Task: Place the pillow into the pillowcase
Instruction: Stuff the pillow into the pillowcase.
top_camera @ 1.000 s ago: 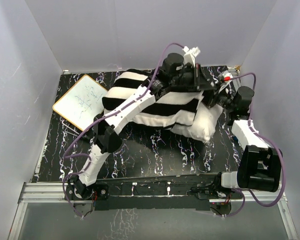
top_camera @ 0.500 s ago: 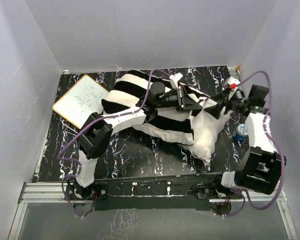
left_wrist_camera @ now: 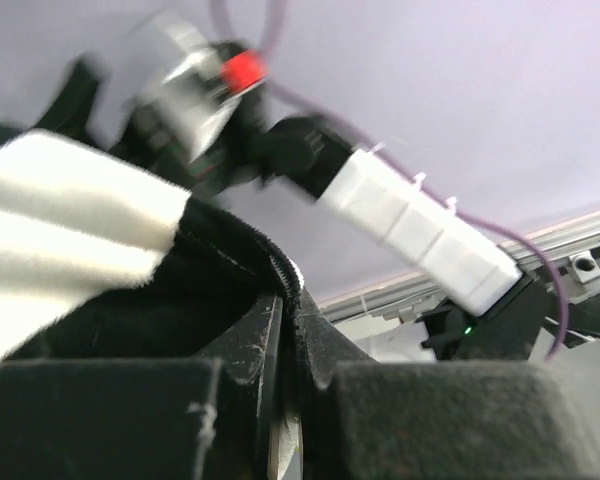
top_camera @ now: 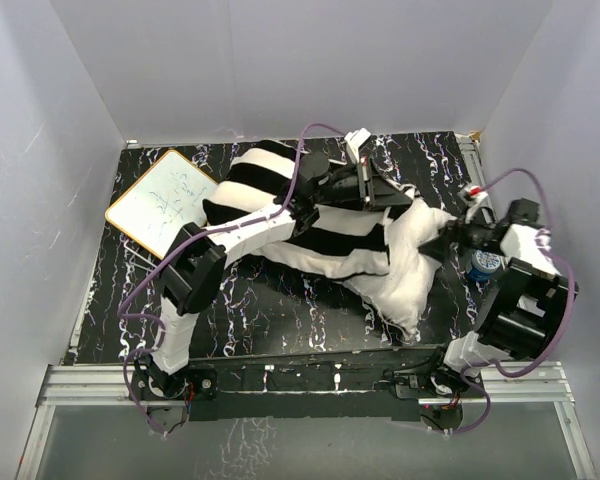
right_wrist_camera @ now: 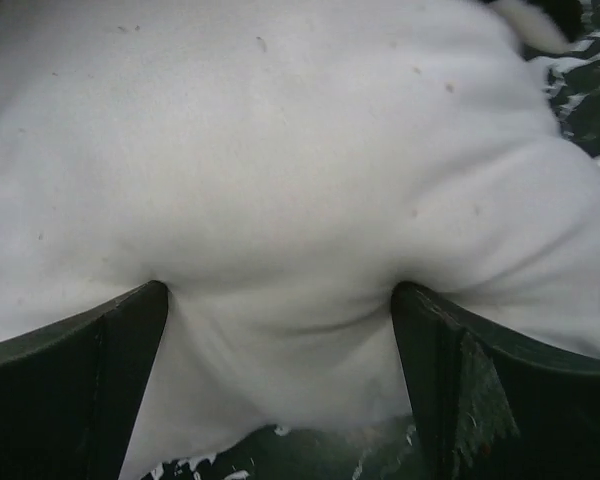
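Note:
The striped black and white pillowcase (top_camera: 270, 195) lies across the back middle of the table, partly over the white pillow (top_camera: 405, 275), which spills out toward the front right. My left gripper (top_camera: 385, 195) is shut on the pillowcase's dark hemmed edge (left_wrist_camera: 240, 265), pinched between its jaws (left_wrist_camera: 290, 310). My right gripper (top_camera: 442, 245) stands open at the pillow's right side. In the right wrist view the pillow (right_wrist_camera: 300, 150) bulges between its wide-spread fingers (right_wrist_camera: 80, 390), which press into the fabric without closing on it (right_wrist_camera: 280, 295).
A small whiteboard (top_camera: 162, 200) lies at the back left on the black marbled table (top_camera: 280, 320). A blue can-like object (top_camera: 485, 263) stands by the right arm's wrist. White walls enclose the table on three sides.
My right gripper has opened and dropped toward the front right, now pressing against the pillow. The pillow has sagged toward the front. My left gripper, still shut on the pillowcase edge, has shifted toward the front.

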Robot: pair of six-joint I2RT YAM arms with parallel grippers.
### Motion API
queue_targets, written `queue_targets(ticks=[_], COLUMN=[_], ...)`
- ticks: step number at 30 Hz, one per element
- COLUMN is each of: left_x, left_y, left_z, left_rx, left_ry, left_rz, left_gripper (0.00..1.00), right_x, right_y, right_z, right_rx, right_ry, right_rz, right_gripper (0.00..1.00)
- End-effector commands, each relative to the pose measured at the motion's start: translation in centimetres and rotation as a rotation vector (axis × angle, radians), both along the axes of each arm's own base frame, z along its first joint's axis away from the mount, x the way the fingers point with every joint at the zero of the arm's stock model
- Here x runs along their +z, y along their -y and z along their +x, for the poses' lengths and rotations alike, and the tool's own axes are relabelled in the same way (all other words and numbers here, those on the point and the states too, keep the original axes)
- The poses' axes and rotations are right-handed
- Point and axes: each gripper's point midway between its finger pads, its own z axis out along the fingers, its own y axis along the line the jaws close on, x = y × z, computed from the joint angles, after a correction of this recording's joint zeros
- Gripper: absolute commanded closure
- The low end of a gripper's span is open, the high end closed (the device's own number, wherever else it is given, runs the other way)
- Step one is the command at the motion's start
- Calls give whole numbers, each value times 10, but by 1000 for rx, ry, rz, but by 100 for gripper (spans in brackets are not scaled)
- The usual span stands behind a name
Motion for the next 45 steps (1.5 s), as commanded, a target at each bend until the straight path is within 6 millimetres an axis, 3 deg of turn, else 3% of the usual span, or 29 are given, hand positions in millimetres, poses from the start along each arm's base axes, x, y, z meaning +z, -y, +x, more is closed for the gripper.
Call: queue_targets(ticks=[1, 2, 3, 4, 5, 7, 10, 12, 13, 15, 17, 21, 25, 28, 31, 32, 33, 34, 35, 36, 37, 38, 42, 45], left_x=[86, 100, 109, 137, 146, 168, 171, 155, 147, 120, 99, 82, 66, 52, 37, 26, 36, 21, 42, 32, 41, 51, 52, 60], left_y=[24, 32, 40, 43, 50, 60, 71, 78, 79, 84, 91, 96, 76, 64, 64, 70, 73, 88, 93, 110, 118, 123, 127, 131], left_z=[-37, -42, -45, -51, -54, -62, -73, -78, -81, -87, -80, -37, 9, 31, 50, 57, 59, 59, 55, 48, 40, 33, 17, 15], left_rx=[-126, -143, -157, -169, -179, -197, -223, -228, -220, -213, -215, -185, -112, -30, 16, 21, 19, 3, -6, -16, -12, -1, 41, 55], left_ry=[161, 185, 199, 243, 249, 271, 245, 213, 197, 154, 121, 91, 44, 57, 39, 14, 7, -27, -14, -27, -15, -8, 14, 13], left_rz=[-138, -156, -167, -212, -224, -270, -316, -312, -310, -283, -271, -277, -273, -225, -191, -187, -213, -207, -241, -240, -266, -296, -275, -280], left_gripper=[100, 100, 100, 100, 100, 100, 100, 100, 100, 100, 100, 100, 100, 100, 100, 100, 100, 100, 100, 100, 100, 100, 100, 100], right_x=[14, 18, 30, 47, 70, 136, 236, 277, 285, 278, 243, 146, 89, 58, 46, 41, 38, 38, 40, 45, 57, 67, 107, 102], right_y=[-60, -77, -88, -97, -100, -104, -106, -102, -101, -105, -116, -132, -134, -142, -159, -165, -171, -175, -177, -177, -177, -176, -175, -195], right_z=[41, 46, 53, 57, 63, 64, 54, 45, 43, 44, 47, 54, 47, 41, 37, 36, 35, 34, 36, 37, 40, 44, 51, 45], right_rx=[3, 19, 24, 23, 10, -35, -42, -27, -24, -49, -88, -191, -168, -89, -5, 5, 14, 17, 14, 12, 9, 14, 4, -29], right_ry=[26, 37, 70, 94, 151, 286, 370, 400, 402, 365, 283, 135, 108, 24, -60, -88, -107, -121, -135, -141, -136, -132, -114, -172], right_rz=[61, 77, 114, 174, 227, 385, 672, 854, 911, 935, 908, 708, 499, 453, 473, 482, 493, 507, 532, 565, 613, 651, 794, 823], right_gripper=[11, 23, 47, 72, 88, 92, 92, 92, 92, 92, 92, 92, 92, 92, 92, 92, 92, 92, 92, 92, 92, 92, 92, 92])
